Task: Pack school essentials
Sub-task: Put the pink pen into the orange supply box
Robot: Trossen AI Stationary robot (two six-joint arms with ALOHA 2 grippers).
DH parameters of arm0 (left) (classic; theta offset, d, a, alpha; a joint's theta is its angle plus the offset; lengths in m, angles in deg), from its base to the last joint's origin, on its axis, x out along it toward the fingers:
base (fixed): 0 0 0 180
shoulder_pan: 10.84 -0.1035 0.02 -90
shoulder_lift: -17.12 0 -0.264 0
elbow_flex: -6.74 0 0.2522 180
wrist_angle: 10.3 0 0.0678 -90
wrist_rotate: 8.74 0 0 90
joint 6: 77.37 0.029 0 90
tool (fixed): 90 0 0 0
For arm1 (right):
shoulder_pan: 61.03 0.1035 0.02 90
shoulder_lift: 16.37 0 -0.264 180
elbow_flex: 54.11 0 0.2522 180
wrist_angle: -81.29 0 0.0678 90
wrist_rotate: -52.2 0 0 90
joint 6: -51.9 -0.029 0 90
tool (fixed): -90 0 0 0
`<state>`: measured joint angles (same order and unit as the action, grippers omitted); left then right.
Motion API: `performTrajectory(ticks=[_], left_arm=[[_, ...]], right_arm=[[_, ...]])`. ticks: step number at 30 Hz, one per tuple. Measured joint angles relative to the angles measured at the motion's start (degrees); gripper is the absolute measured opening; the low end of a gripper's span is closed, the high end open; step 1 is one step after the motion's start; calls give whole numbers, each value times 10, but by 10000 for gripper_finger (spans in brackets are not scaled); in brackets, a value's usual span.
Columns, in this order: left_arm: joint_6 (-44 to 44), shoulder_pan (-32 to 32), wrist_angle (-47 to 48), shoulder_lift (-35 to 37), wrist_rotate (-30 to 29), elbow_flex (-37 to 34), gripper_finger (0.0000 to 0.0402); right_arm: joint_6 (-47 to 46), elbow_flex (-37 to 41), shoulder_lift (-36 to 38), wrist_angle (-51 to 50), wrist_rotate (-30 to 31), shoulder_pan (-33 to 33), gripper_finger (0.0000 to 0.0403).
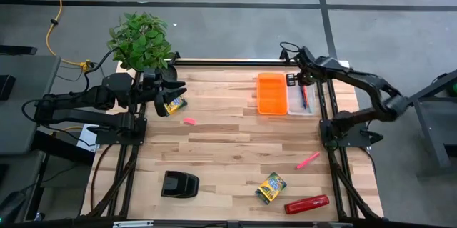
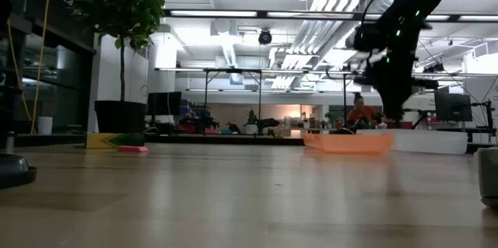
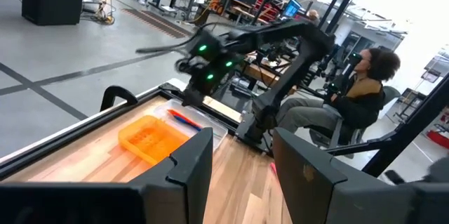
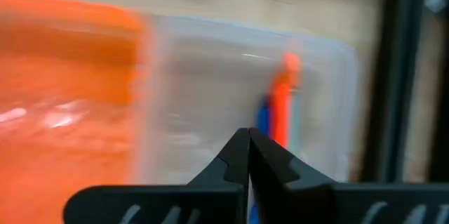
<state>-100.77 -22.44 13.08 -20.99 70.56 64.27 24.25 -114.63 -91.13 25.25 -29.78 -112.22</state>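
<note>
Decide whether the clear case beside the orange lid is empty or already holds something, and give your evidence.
Not empty. The clear case holds an orange pen and a blue pen lying along its floor; the right gripper hangs shut above them.

No legible text anywhere; print on crayon boxes [image 1: 271, 187] too small to read.

Grey floor [image 1: 214, 28] with dark lines surrounds the wooden counter [image 1: 228, 149]. A potted plant [image 2: 120, 15] stands behind. Ceiling lights [image 2: 226, 13] glow over distant desks [image 2: 257, 131].

A robotics lab: exposed ceiling ducts [image 2: 327, 7], workbenches [image 2: 257, 73], concrete floor [image 1: 214, 21].
</note>
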Motion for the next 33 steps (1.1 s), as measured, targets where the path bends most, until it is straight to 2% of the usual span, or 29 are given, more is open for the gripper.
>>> performTrajectory(ticks=[6, 10, 14, 19, 24, 30, 33], left_arm=[[0, 0, 0, 0, 0, 0, 137], [2, 0, 0, 0, -1, 0, 137], [6, 0, 0, 0, -2, 0, 137], [34, 0, 0, 0, 23, 0, 136], [115, 0, -16, 4, 53, 4, 111], [201, 0, -37, 5, 87, 25, 19], [211, 0, -34, 6, 83, 25, 9]], right_arm=[[43, 0, 138, 55, -98, 82, 0], [26, 0, 206, 161, -117, 180, 0], [48, 0, 228, 305, -123, 281, 0], [155, 0, 226, 480, -165, 373, 0], [176, 0, 228, 540, -172, 413, 0], [172, 0, 227, 521, -172, 421, 0], [166, 0, 227, 521, -177, 421, 0]])
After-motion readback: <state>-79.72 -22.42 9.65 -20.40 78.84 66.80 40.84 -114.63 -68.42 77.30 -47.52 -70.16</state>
